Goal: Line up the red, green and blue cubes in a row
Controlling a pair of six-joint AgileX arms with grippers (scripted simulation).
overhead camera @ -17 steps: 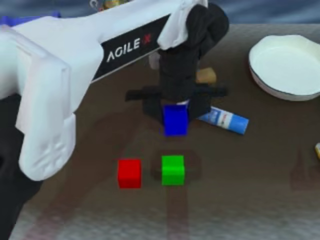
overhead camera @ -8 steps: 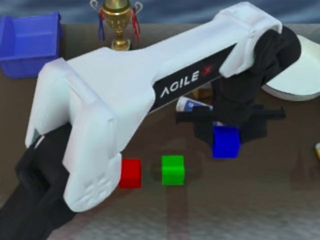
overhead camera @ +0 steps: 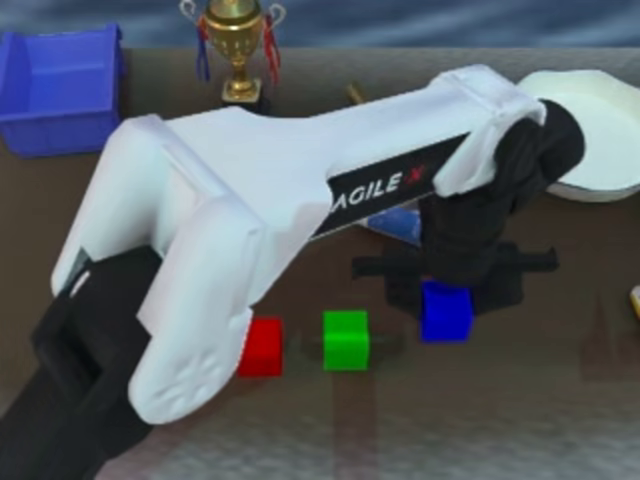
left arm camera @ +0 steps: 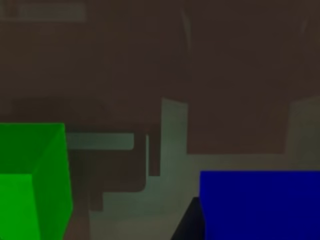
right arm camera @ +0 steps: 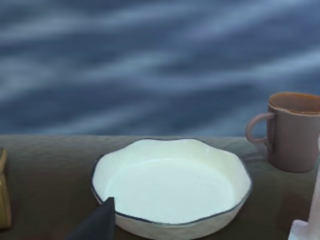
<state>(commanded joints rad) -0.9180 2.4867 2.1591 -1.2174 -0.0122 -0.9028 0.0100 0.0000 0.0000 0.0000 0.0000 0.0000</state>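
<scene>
- The left gripper (overhead camera: 446,300) holds the blue cube (overhead camera: 446,311), its fingers closed on the cube's sides; the cube hangs to the right of the green cube (overhead camera: 346,339) and a little farther back than it.
- Green cube as landmark: the red cube (overhead camera: 262,346) sits just to its left on the table (overhead camera: 480,420), level with it.
- To finish well, I judge the blue cube should come forward into line with green, leaving a gap like the red-green one.
- Lower it square and flat before opening, so it does not tip or nudge green.
- The right gripper is not seen; its wrist view shows a white dish (right arm camera: 170,187) and a mug (right arm camera: 292,131).
</scene>
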